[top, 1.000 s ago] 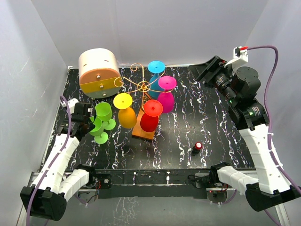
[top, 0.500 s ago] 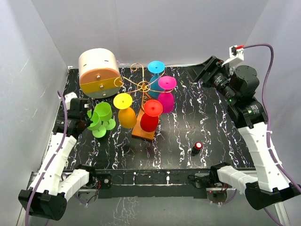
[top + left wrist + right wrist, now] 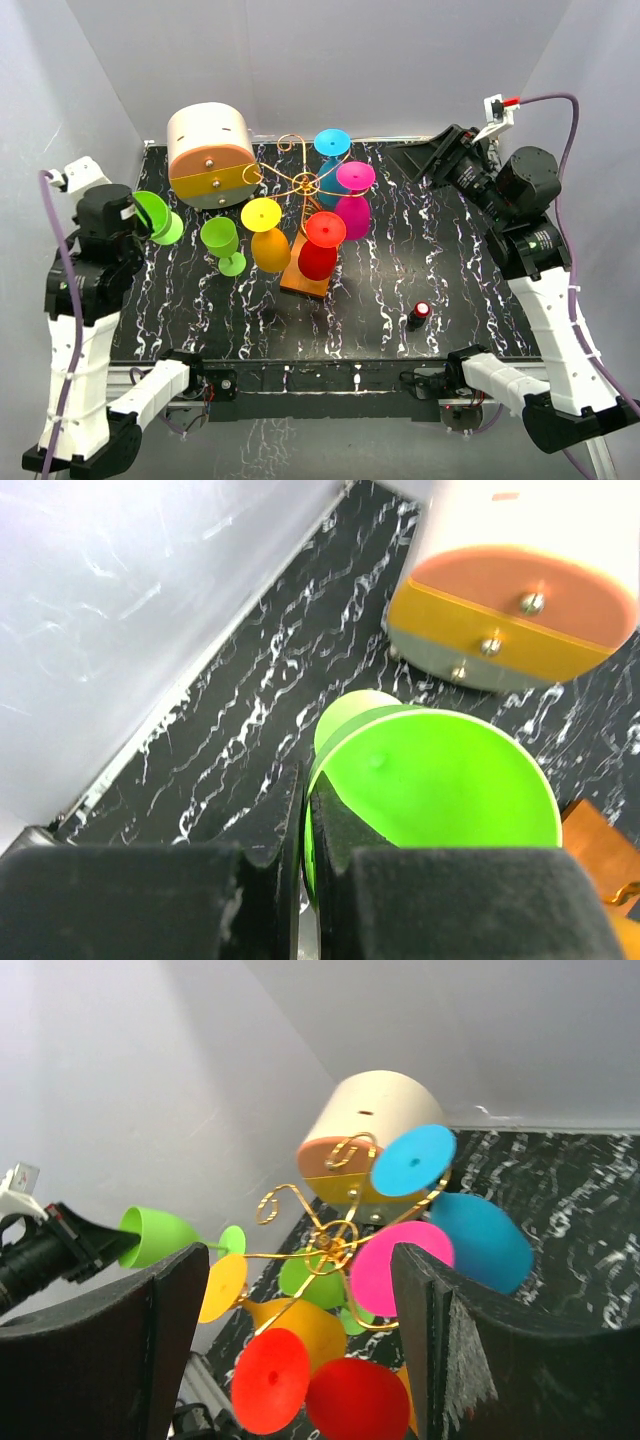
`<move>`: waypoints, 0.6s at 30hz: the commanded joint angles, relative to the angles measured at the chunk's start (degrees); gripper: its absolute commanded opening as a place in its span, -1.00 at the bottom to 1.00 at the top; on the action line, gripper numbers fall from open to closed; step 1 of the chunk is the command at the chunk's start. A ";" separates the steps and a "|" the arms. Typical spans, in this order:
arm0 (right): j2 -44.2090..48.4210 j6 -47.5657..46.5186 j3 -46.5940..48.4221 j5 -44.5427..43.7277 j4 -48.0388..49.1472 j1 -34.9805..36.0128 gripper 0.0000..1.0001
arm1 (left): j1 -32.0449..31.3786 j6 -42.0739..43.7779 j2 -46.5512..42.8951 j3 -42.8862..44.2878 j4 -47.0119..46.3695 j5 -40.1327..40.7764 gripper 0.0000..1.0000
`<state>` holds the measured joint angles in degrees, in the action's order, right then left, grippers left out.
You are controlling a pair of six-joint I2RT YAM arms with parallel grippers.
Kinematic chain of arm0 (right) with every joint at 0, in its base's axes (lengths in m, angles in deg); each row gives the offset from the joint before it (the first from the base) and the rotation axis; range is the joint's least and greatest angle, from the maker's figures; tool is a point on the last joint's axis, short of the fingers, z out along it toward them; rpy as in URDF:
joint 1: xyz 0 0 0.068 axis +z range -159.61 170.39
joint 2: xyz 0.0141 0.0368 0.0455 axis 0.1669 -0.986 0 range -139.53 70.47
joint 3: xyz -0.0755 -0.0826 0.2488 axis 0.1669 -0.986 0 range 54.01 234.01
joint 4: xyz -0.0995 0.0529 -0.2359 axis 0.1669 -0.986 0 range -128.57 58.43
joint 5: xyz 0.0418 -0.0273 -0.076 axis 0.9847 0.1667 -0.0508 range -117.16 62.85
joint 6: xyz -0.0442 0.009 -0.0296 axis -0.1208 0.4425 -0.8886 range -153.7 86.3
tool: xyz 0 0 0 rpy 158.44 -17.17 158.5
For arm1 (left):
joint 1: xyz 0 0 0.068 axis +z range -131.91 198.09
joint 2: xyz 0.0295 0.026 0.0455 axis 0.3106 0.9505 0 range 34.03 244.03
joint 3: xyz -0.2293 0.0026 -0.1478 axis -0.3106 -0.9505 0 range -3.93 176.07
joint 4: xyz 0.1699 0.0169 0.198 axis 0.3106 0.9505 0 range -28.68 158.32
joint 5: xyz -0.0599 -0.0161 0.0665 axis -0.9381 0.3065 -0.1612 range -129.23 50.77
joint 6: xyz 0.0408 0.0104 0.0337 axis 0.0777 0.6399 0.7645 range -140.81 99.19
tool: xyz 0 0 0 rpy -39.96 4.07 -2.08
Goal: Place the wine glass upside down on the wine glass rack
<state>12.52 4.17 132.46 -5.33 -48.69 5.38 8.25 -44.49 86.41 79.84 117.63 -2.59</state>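
The left gripper (image 3: 305,815), pinched shut on seemingly only the bowl wall of the green wine glass (image 3: 440,780) held aloft well left of the wine glass rack (image 3: 300,185), may let it swivel or drop when inverting; the right gripper (image 3: 418,157) gapes empty.

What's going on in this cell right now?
The left gripper is shut on the bowl of a green wine glass, holding it sideways in the air at the left, away from the wine glass rack. A yellow glass, red glass, magenta glass and blue glass hang upside down there. A second green glass stands on the table. The right gripper is open and empty.
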 commanded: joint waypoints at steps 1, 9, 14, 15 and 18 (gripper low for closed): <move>0.54 2.77 -0.86 9.18 11.22 0.05 0.44 | 0.37 2.85 -0.80 7.77 2.40 2.28 -1.00; -1.97 13.08 -2.16 15.06 21.33 0.05 0.36 | 0.31 4.42 -1.33 17.96 -5.41 -5.00 -1.00; -3.49 20.91 -2.06 13.52 27.17 0.76 0.27 | 0.37 3.18 -2.97 21.32 -12.79 -12.82 -1.00; -3.54 21.78 -2.25 12.81 28.36 1.34 0.26 | 0.33 2.74 -3.76 20.78 -14.64 -14.16 -1.00; -3.42 22.26 -2.69 8.77 30.62 4.31 0.26 | 0.40 0.45 -5.68 18.32 -19.24 -18.33 -1.00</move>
<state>8.28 22.44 129.95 7.02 -27.10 6.58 8.25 -41.91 82.87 99.27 106.92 -13.27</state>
